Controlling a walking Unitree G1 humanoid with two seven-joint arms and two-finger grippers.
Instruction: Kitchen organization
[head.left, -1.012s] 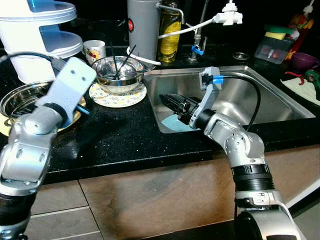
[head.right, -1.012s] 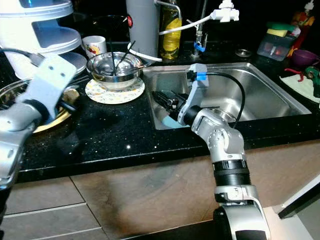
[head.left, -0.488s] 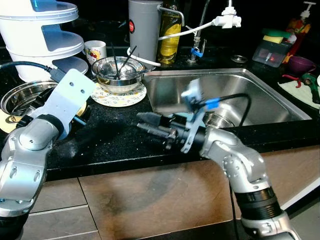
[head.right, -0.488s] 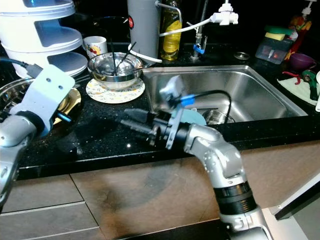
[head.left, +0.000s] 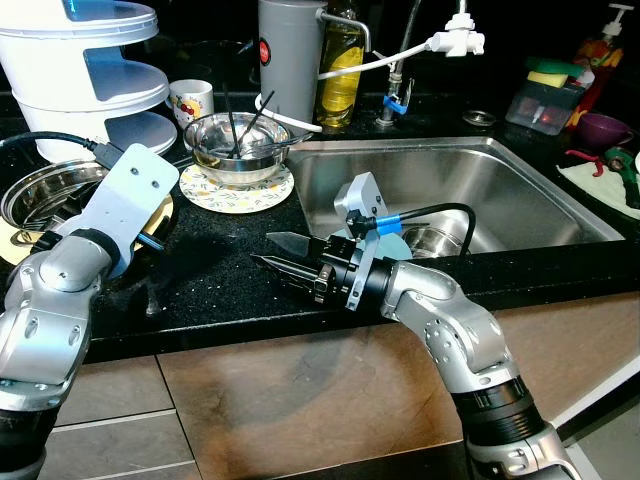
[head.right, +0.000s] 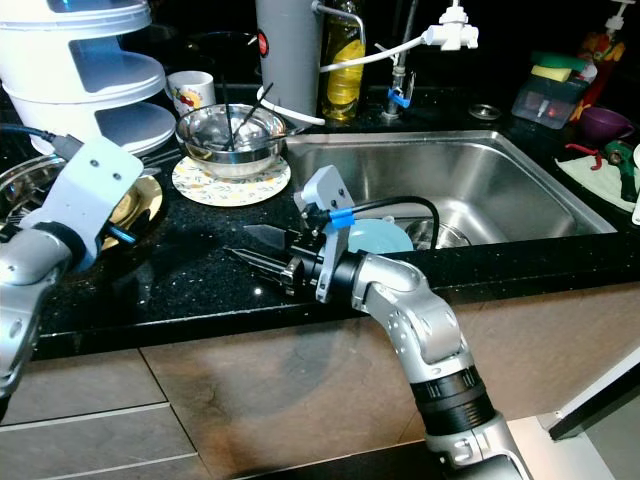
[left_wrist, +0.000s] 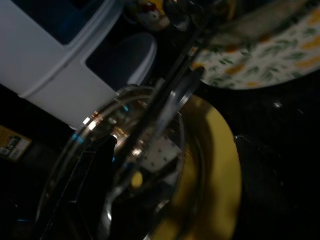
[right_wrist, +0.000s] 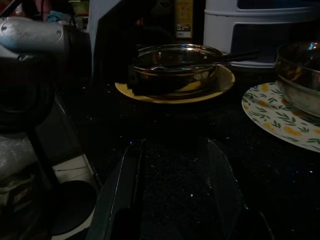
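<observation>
Your right gripper (head.left: 283, 262) is hovering low over the black counter (head.left: 230, 265) beside the sink (head.left: 520, 185), fingers spread apart and holding nothing.

A bare stretch of black bench (head.left: 215, 255) lies ahead of the right claw (head.left: 278, 265), its two fingers spread apart with nothing between them. Beyond that gap, a patterned plate (head.left: 235, 190) carrying a steel bowl (head.left: 236, 147) with upright utensils blocks the back. To the left, a glass bowl (right_wrist: 175, 67) on a yellow plate (right_wrist: 222, 82) crowds the left claw (head.left: 150, 235); a white tiered container (head.left: 85, 70) walls the corner. The sink (head.left: 520, 195) opens on the right.
</observation>
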